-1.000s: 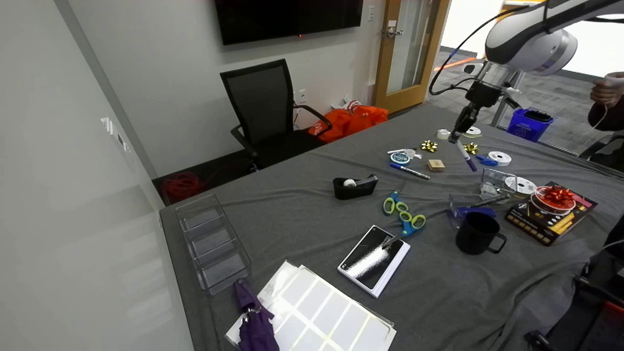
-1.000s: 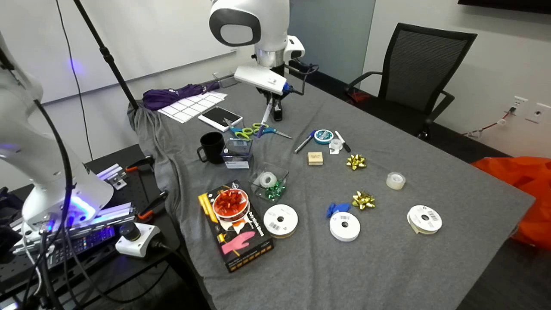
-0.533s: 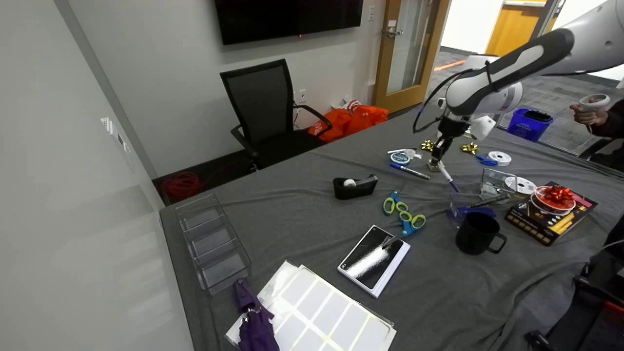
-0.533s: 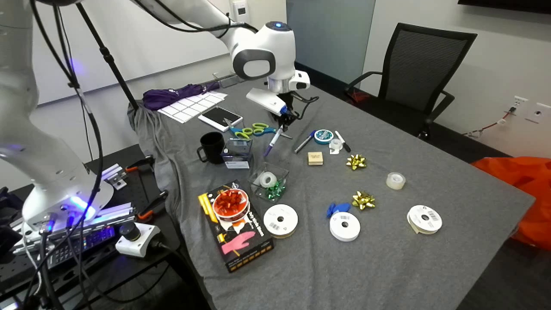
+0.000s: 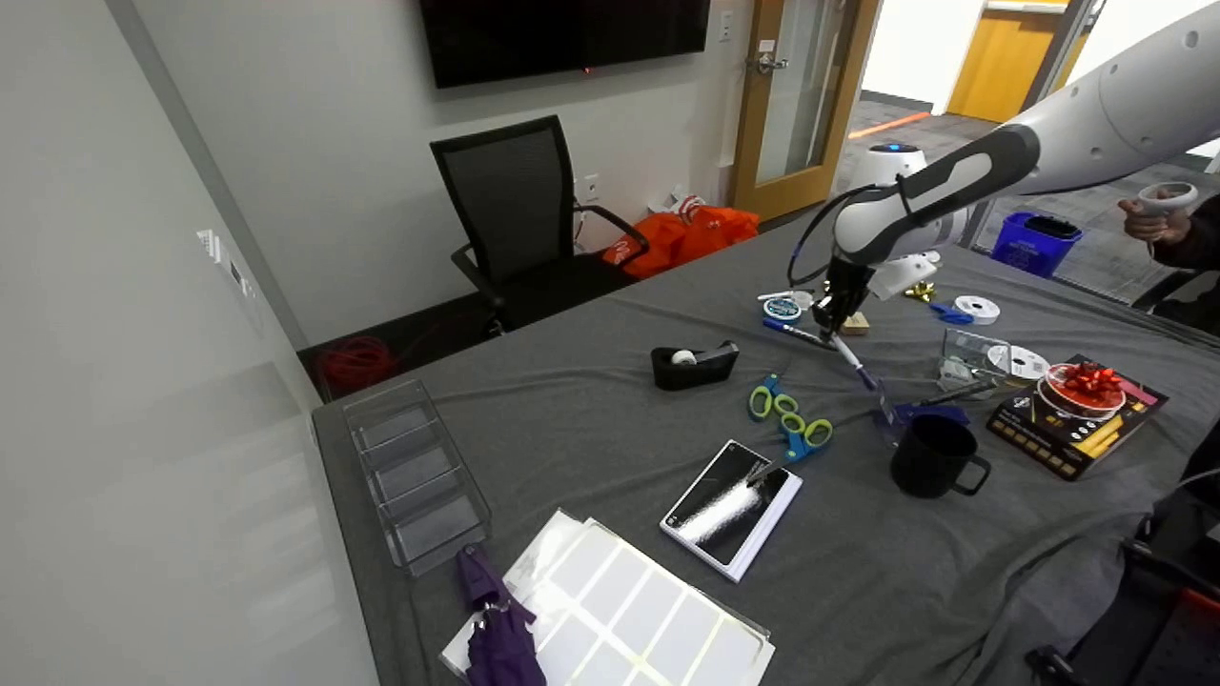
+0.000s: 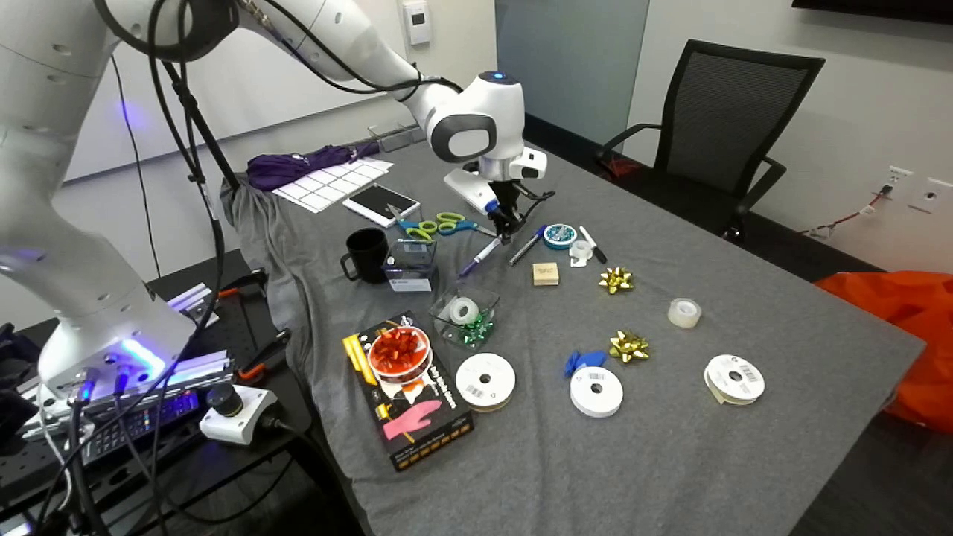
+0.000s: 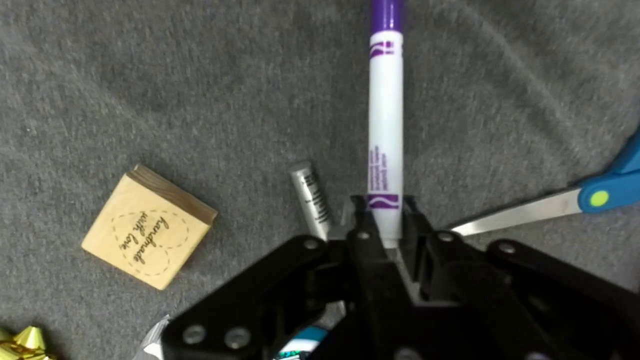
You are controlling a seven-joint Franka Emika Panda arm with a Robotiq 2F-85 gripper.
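My gripper (image 7: 384, 204) is shut on the plain end of a white marker with a purple cap (image 7: 386, 100). The marker also shows in both exterior views (image 5: 851, 360) (image 6: 480, 257), slanting down from the fingers with its purple end lowest. I cannot tell whether that end touches the cloth. The gripper is low over the table in both exterior views (image 5: 827, 327) (image 6: 506, 232). A blue and silver pen (image 6: 527, 246) lies right beside it, partly hidden by the fingers in the wrist view (image 7: 311, 195). A wooden stamp block (image 7: 150, 227) and a scissors blade (image 7: 525, 212) lie to either side.
A black mug (image 6: 367, 255) and a clear box with blue (image 6: 411, 268) stand near the marker's purple end. A clear tray with a green bow (image 6: 465, 316), a boxed item with red ribbon (image 6: 406, 402), and a black tape dispenser (image 5: 694, 367) are also on the grey cloth.
My gripper has come down toward the table with the marker still held, moving to beside the blue and silver pen. The marker now slants more than before. The table objects have not moved.
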